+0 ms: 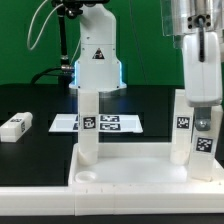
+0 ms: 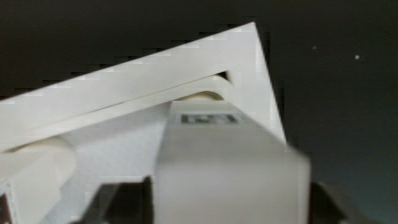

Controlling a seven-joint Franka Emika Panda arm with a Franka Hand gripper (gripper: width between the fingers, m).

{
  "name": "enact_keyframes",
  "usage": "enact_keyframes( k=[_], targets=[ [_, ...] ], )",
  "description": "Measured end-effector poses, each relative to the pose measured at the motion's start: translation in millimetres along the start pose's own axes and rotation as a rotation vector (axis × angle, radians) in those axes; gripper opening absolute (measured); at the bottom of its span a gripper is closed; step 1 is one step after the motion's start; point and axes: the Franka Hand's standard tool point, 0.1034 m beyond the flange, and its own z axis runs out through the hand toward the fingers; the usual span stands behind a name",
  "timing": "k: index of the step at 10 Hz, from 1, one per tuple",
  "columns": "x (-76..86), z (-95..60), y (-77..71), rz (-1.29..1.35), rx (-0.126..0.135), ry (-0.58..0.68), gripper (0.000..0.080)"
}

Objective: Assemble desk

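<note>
The white tray-like tabletop (image 1: 130, 166) lies at the front of the black table. One white leg (image 1: 88, 125) stands upright in its corner at the exterior view's left. My gripper (image 1: 198, 98) is opening around a second tagged leg (image 1: 190, 135) that stands upright at the corner at the exterior view's right, its foot down at the tabletop. In the wrist view this second leg (image 2: 222, 165) fills the gap between my dark fingers (image 2: 125, 205), with my gripper (image 2: 228, 212) above the tabletop's corner (image 2: 151, 100). The standing leg (image 2: 36, 180) shows beside it.
A loose white leg (image 1: 14, 126) lies on the table at the exterior view's left. The marker board (image 1: 110, 123) lies flat behind the tabletop. The arm's white base (image 1: 98, 60) stands at the back before a green wall.
</note>
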Motion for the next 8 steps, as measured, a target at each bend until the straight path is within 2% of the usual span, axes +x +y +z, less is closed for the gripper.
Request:
enact_keyframes(
  k=[1,2,3,4,6,7,8],
  targets=[
    [2.7,-3.1,-7.7,-0.194,0.033,0.003,0.0551],
    [3.3,-3.0,-12.6,-0.424,0.075,0.006,0.0619],
    [-1.5,0.0,-8.7,-0.603,0.072,0.005,0.0640],
    [-7.3,0.4,-6.6,-0.638,0.083,0.010,0.0640],
    [-4.5,0.7,-7.4,-0.844,0.081,0.020,0.0648],
    [-4.5,1.0,-6.3,-0.968,0.067,0.027,0.0649],
    [-4.3,0.6,-3.1,-1.276,-0.008,0.017,0.0649]
  ],
)
